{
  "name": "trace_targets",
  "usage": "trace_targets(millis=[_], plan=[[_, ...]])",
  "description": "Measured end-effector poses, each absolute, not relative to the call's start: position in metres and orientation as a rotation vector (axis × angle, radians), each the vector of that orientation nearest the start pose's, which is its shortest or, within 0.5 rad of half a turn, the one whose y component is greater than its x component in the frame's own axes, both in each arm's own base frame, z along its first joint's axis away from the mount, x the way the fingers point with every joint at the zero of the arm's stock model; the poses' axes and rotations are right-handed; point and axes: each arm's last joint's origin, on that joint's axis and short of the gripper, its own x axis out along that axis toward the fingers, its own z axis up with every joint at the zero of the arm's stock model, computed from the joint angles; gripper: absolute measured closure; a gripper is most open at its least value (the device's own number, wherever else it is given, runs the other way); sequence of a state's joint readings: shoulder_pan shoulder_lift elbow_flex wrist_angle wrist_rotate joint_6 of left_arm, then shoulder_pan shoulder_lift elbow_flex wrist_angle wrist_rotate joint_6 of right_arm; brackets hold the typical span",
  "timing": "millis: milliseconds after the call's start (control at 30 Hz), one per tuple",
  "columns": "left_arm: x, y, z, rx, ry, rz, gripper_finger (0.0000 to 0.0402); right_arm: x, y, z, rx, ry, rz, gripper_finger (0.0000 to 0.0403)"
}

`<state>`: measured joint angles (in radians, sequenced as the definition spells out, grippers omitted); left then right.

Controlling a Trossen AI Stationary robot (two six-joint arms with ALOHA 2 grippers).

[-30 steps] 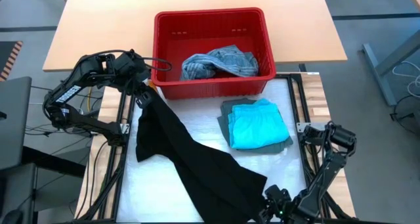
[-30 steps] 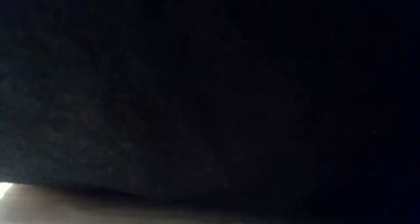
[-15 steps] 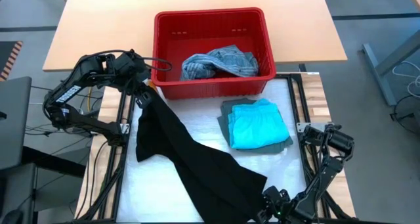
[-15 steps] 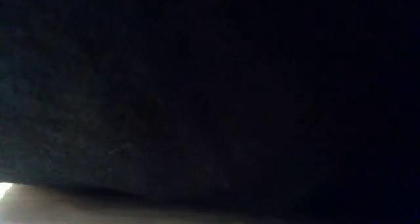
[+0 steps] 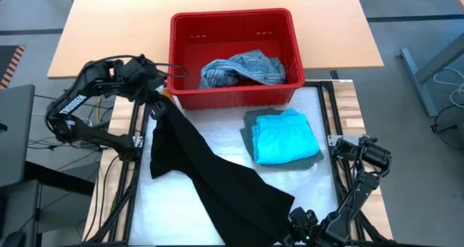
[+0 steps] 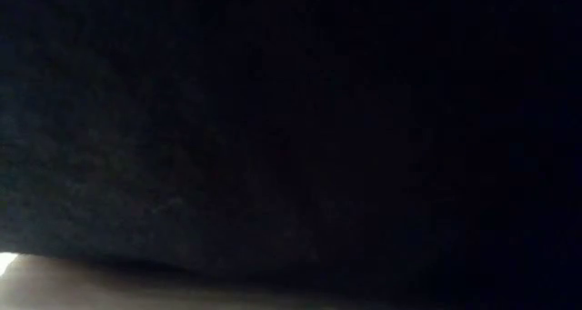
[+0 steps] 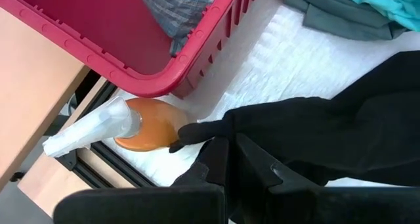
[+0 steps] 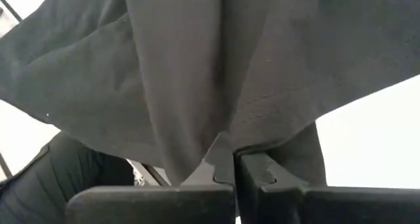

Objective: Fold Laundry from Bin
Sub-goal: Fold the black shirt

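A black garment (image 5: 210, 167) of the laundry stretches slantwise over the white mat, from my left gripper (image 5: 158, 106) at the far left to my right gripper (image 5: 293, 219) at the near right. Both grippers are shut on it. It fills the low view (image 6: 291, 128) with black. The red bin (image 5: 181, 59) stands at the far side and holds a mottled blue-grey garment (image 5: 243, 67). A turquoise garment (image 5: 284, 138) lies folded on a grey-green one (image 5: 250, 124) at the mat's right. My left gripper pinches a bunched edge of the black garment's far-left end (image 7: 216, 135) between its two fingers. The cloth spreads away from the fingers over the mat. My right gripper pinches gathered folds at the garment's near-right end (image 8: 226, 132) between its two fingers; several layers hang around them.
An orange spray bottle (image 7: 151, 122) with a white nozzle lies beside the bin's near-left corner, right by my left gripper. Dark metal frame rails (image 5: 134, 167) run along the mat's left and right sides. A bare strip of mat (image 5: 217, 127) shows between the black garment and the folded stack.
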<state>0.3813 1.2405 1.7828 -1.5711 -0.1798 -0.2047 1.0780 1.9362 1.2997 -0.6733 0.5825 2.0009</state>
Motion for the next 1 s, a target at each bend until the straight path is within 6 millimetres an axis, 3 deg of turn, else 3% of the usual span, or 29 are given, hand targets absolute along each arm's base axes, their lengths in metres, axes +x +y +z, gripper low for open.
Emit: trace_targets(millis=[100, 167, 533, 733, 1000], plan=[[0.144, 0.063, 0.451, -0.285, 0.965, 0.615, 0.0402, 0.192, 0.318, 0.174, 0.843, 0.809, -0.508, 0.0378], [0.140, 0.062, 0.453, -0.286, 0.952, 0.613, 0.0402, 0.194, 0.315, 0.193, 0.802, 0.782, -0.486, 0.0377], [0.119, 0.053, 0.460, -0.283, 0.889, 0.589, 0.0402, 0.176, 0.258, 0.346, 0.400, 0.388, -0.410, 0.0385], [0.100, 0.045, 0.466, -0.269, 0.833, 0.587, 0.0402, 0.158, 0.206, 0.400, 0.268, 0.371, -0.418, 0.0385], [0.072, 0.039, 0.473, -0.145, 0.773, 0.732, 0.0402, 0.120, 0.111, 0.455, 0.209, 0.270, -0.483, 0.0385]])
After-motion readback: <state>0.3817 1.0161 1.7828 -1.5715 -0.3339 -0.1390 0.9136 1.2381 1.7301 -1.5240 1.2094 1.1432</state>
